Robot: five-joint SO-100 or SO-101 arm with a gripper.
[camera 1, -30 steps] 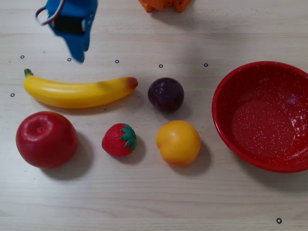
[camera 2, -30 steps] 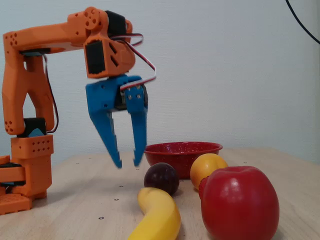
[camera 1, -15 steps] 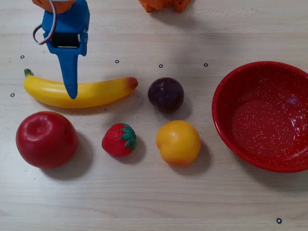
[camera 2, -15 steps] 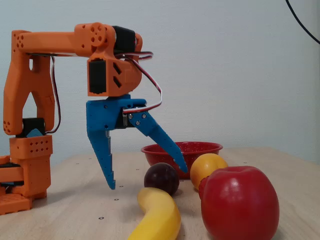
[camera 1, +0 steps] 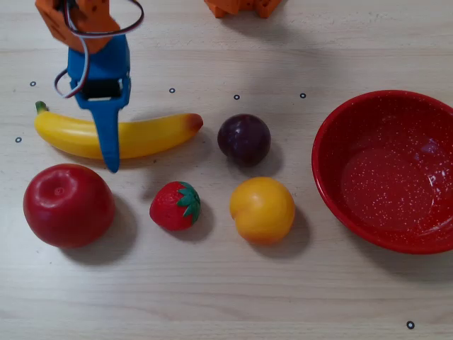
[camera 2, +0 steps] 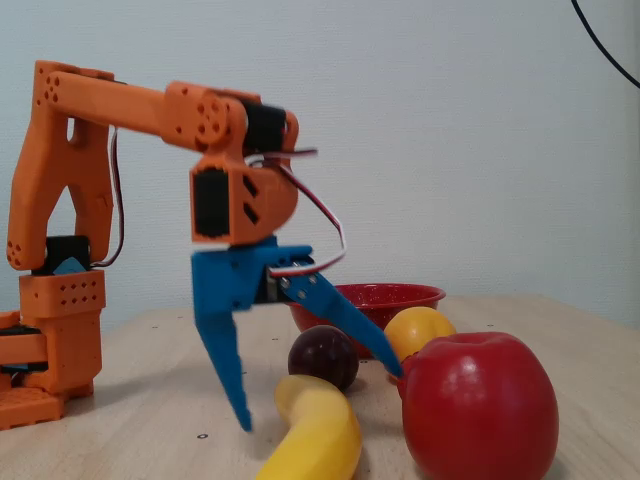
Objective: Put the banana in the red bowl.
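The yellow banana [camera 1: 156, 133] lies on the wooden table at the left in the overhead view, green stem pointing left. In the fixed view the banana [camera 2: 315, 435] curves toward the camera. My blue gripper [camera 1: 106, 138] is open wide and low over the banana's left half. One finger [camera 1: 111, 152] reaches across the banana toward the apple. The other finger [camera 2: 230, 380] points straight down on the arm's side of the fruit. Nothing is held. The speckled red bowl [camera 1: 382, 177] sits empty at the right, and the red bowl [camera 2: 365, 295] shows behind the fruit in the fixed view.
A red apple [camera 1: 69, 205] sits just below the banana. A strawberry [camera 1: 175, 205] and an orange fruit [camera 1: 262, 210] share its row. A dark plum [camera 1: 244, 139] lies between banana and bowl. The orange arm base [camera 2: 50, 340] stands at the table's back.
The gripper moved out from the base over the banana, spread its fingers wide and dropped lower, so the fingers now straddle the banana. The fruit and bowl have not moved.
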